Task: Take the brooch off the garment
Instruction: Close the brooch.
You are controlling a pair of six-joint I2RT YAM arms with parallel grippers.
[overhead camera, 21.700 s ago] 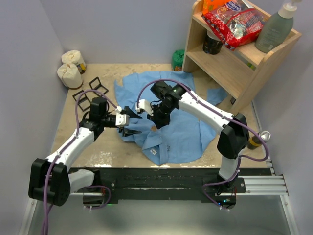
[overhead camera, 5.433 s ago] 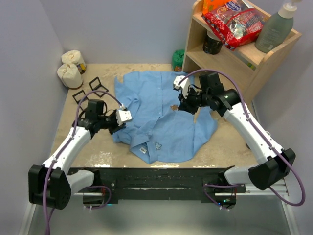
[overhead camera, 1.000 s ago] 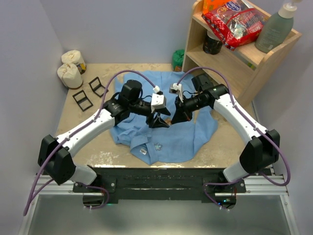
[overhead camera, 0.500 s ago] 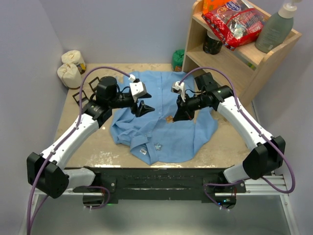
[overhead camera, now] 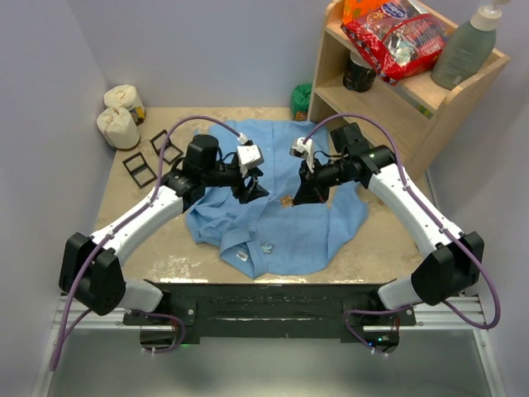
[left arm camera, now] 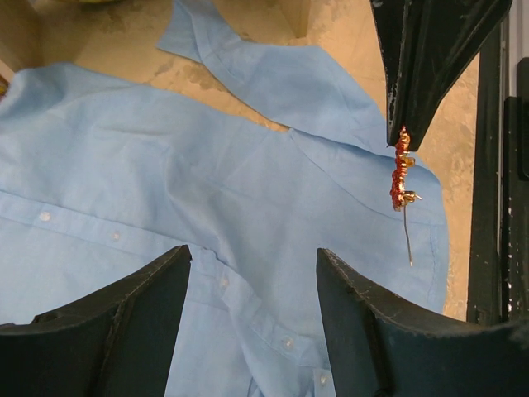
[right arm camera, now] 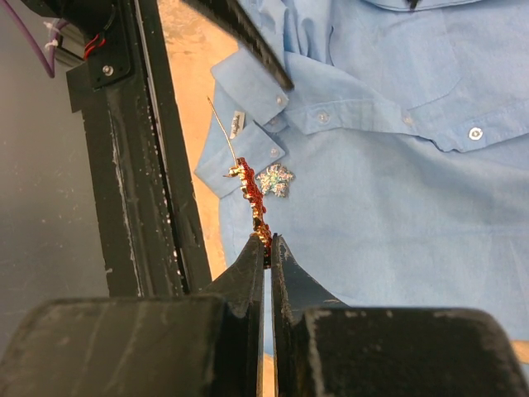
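Note:
The light-blue garment point(overhead camera: 285, 231) lies spread flat on the table. My right gripper point(overhead camera: 297, 197) hangs just above its middle, shut on one end of a red and gold brooch point(right arm camera: 250, 194). The brooch is lifted clear of the cloth and its thin pin sticks out open. In the left wrist view the brooch point(left arm camera: 401, 169) dangles from the right fingers point(left arm camera: 430, 58). My left gripper point(overhead camera: 252, 186) hovers open over the button placket point(left arm camera: 248, 281), left of the brooch, with nothing between its fingers.
A glittery silver star pin point(right arm camera: 275, 179) sits on the shirt near the collar. A wooden shelf point(overhead camera: 388, 107) with a snack bag and bottles stands back right. Two white bundles point(overhead camera: 120, 116) and black frames point(overhead camera: 153, 153) lie back left. A black rail point(overhead camera: 289, 298) runs along the front.
My left gripper has drawn back to the left, away from the right gripper, then eased slightly right again and closed a little. The right gripper has risen and moved sideways with the brooch.

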